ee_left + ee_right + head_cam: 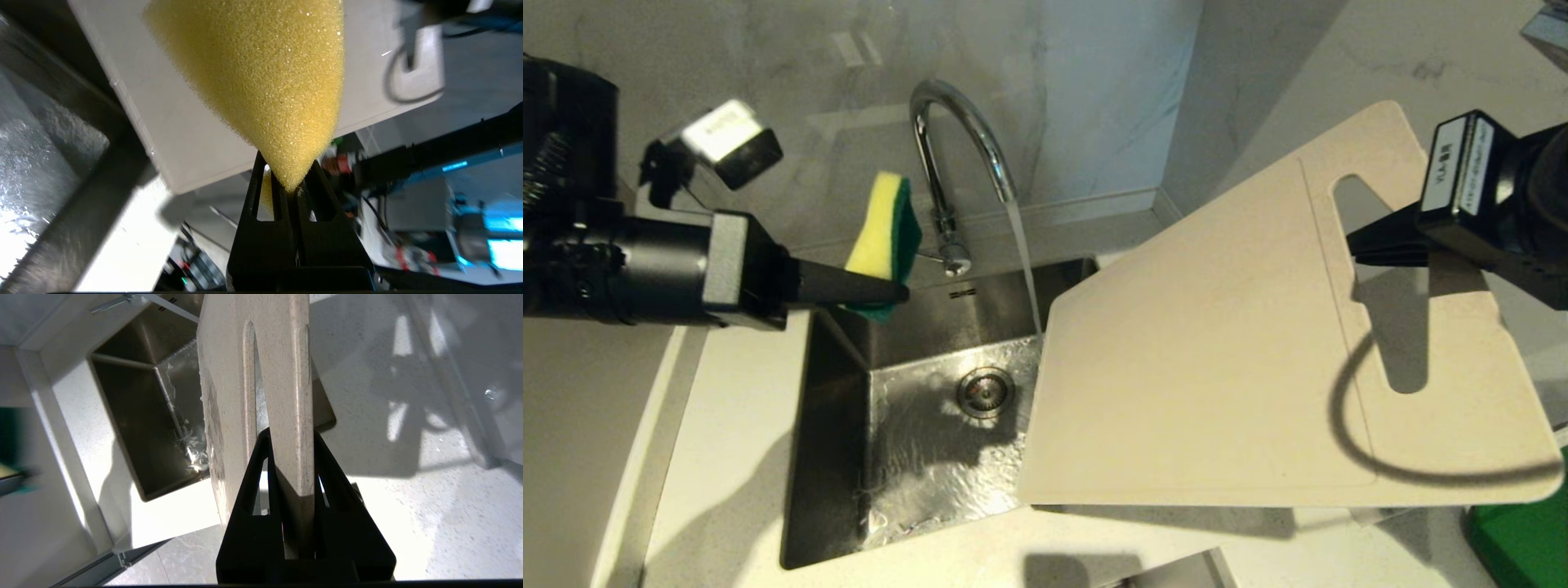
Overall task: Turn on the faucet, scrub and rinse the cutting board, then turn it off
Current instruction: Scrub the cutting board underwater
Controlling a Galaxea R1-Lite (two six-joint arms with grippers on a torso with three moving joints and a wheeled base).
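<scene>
Head view is showing the faucet (pixel 956 155) running, its stream falling into the steel sink (pixel 837 457) just beside the near corner of the cutting board (pixel 1201 367). The right claw (pixel 1368 245) is pinching the cutting board at its slot-handle end, holding it tilted above the sink's right side and the pale surface (pixel 727 441). The left claw (pixel 894 291) is pinching a yellow-and-green sponge (pixel 886 224), which is sticking upward over the sink's back-left corner, apart from the board and left of the faucet.
</scene>
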